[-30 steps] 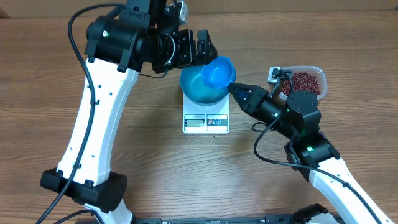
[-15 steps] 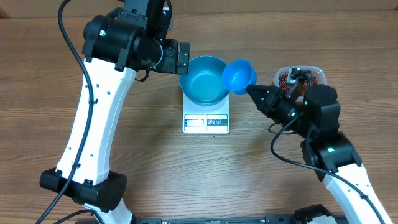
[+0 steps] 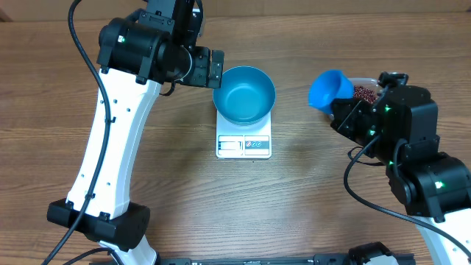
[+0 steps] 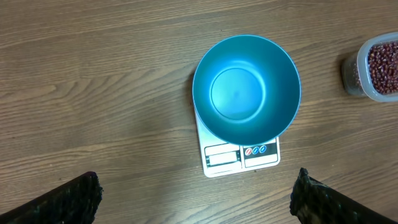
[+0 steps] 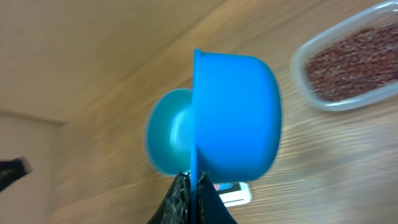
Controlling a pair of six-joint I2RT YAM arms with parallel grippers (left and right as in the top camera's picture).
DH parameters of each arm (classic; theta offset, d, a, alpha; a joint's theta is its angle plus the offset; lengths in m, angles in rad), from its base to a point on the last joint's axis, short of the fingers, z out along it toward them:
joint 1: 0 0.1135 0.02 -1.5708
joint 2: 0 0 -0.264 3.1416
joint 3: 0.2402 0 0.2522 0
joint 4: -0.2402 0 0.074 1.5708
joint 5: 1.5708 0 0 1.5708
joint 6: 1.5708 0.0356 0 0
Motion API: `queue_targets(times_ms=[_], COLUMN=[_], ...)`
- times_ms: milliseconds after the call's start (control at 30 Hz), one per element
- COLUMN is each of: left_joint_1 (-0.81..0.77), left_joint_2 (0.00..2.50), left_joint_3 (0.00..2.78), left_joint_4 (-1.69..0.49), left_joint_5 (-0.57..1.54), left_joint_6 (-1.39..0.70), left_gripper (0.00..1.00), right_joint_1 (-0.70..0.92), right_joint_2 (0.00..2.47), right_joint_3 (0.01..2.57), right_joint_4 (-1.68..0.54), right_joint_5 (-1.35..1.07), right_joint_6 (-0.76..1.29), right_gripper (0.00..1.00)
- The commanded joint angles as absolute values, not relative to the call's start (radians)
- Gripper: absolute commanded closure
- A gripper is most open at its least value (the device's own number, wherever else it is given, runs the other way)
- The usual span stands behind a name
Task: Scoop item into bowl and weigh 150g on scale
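Overhead, the right gripper (image 3: 341, 112) is clamped on the blue scoop (image 3: 329, 90), with the beans (image 3: 363, 92) just at its 3 o'clock and the empty bowl (image 3: 244, 94) on the scale (image 3: 243, 141) well off at 9 o'clock. From the left wrist, the left gripper (image 4: 196, 186) hangs wide apart and empty over bare table, the bowl at its 12 o'clock. From the right wrist, the scoop is tipped sideways and the tub (image 5: 298, 65) lies at 2 o'clock.

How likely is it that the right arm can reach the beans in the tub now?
Probably yes. The right gripper holds the scoop well above the open tub, and nothing covers the beans.
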State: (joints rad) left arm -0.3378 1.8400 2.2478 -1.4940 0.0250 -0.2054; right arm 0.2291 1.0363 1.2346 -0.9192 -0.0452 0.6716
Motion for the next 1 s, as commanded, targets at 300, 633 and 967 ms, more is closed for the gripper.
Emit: queue_targets(times_ms=[300,633,967], left_joint_1=[-0.39,-0.427,-0.454], left_joint_2=[1.818,1.818,1.869], left_joint_3=[2.26,2.26,2.259], left_joint_4=[-1.493,-1.475,-1.65], left_joint_5=[0.158,0.196,0.238], left_joint_6=[0.124,0.119,0.309], left_gripper=[0.0,0.0,0.48], right_joint_1=[0.226,0.218,0.105], right_joint_2=[1.048,1.128,1.203], right_joint_3=[1.266,1.266,1.266], right_joint_4=[-1.056,-1.051,-1.04], right_joint_5=[0.407,0.563,0.474], right_joint_6=[0.47,0.261,0.344], right_gripper=[0.96,0.96,0.96])
